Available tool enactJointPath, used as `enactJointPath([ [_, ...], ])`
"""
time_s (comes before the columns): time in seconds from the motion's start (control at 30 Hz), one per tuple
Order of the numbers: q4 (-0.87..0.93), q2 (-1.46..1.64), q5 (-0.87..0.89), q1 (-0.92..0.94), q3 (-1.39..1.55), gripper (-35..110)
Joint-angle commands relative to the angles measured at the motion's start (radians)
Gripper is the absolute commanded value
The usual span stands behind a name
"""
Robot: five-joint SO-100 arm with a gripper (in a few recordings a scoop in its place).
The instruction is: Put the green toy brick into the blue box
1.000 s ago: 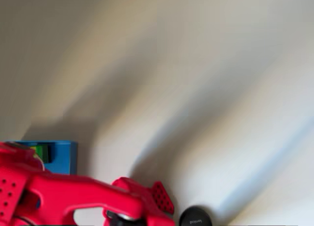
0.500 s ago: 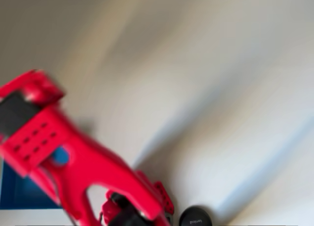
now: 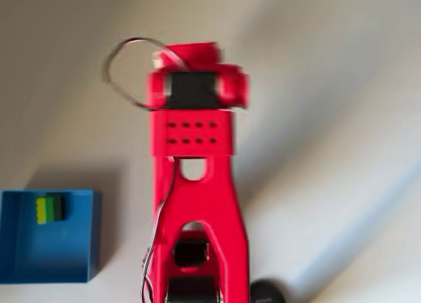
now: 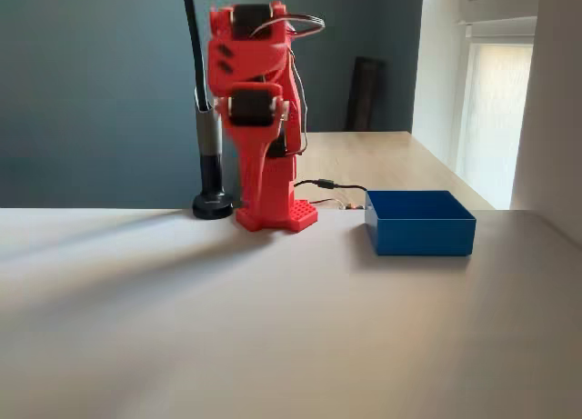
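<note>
Overhead view: you cannot tell jaw state, fingers hidden under folded red arm [image 3: 194, 185]. You have one green toy brick [image 3: 50, 209], inside one blue box [image 3: 72, 257], at box's 12 o'clock side, touching far wall. Box at 9 o'clock of arm base. Fixed view: brick hidden behind box wall [image 4: 420, 236]; one black lamp post [image 4: 211, 178] just beside arm [image 4: 259, 110].

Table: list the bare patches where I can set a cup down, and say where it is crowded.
Free: the wide front of the table, and the stretch left of the black lamp base. Crowded: the back strip, where lamp base, red arm and blue box stand in a row. The green brick lies in the box.
</note>
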Motion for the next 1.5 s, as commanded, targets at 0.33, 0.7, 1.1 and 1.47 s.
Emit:
enactJointPath([
  [0.33,-0.057,0.04,0.092,0.037,0.181,0],
  [0.7,-0.141,0.27,0.06,-0.067,0.387,0],
  [1.1,-0.249,0.828,-0.054,-0.129,0.888,0],
  [1.47,-0.244,1.173,-0.078,-0.146,1.161,0],
])
